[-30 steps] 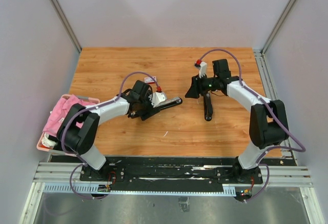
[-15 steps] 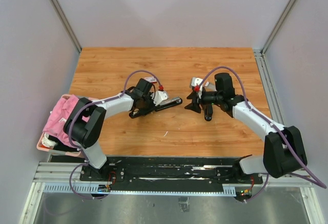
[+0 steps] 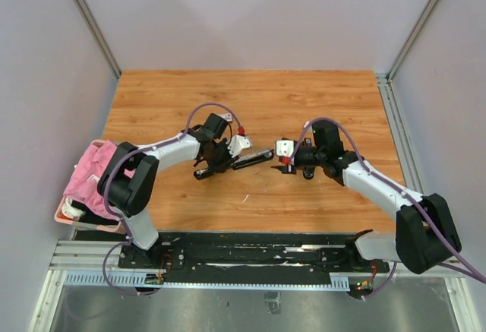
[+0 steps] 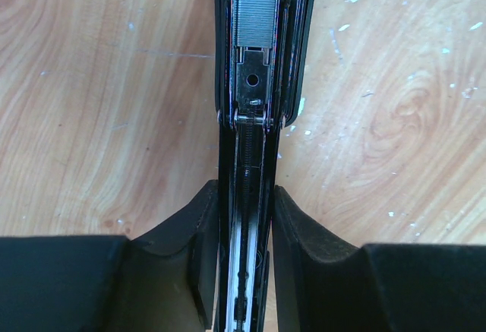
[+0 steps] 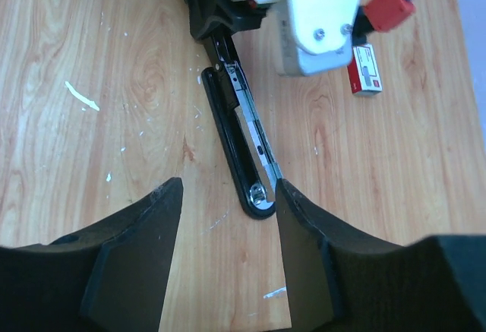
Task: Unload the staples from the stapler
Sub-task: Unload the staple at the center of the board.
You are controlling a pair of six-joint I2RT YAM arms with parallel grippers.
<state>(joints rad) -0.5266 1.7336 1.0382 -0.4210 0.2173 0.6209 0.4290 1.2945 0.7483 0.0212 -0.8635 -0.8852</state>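
The black stapler [image 3: 250, 159] lies open on the wooden table. In the left wrist view its magazine [image 4: 247, 119] runs up between my fingers, and a silvery strip of staples [image 4: 257, 5] sits in the channel at the top. My left gripper [image 4: 244, 218] is shut on the stapler's sides, also seen from above [image 3: 220, 157]. My right gripper [image 5: 228, 188] is open just in front of the stapler's front end [image 5: 258, 194]. Its right finger [image 5: 304, 248] is well above the tip of the metal rail; the left finger is apart. From above, the right gripper [image 3: 279, 162] points left at the stapler.
A small red-and-white box [image 5: 366, 70] lies on the table beyond the stapler, beside the left wrist's white camera mount [image 5: 311, 13]. A pink cloth in a basket [image 3: 91, 171] sits off the table's left edge. Small white flecks dot the wood [image 5: 80, 95].
My left gripper has closed onto the stapler. The right arm has swung down and left, bringing its open gripper to the stapler's front end.
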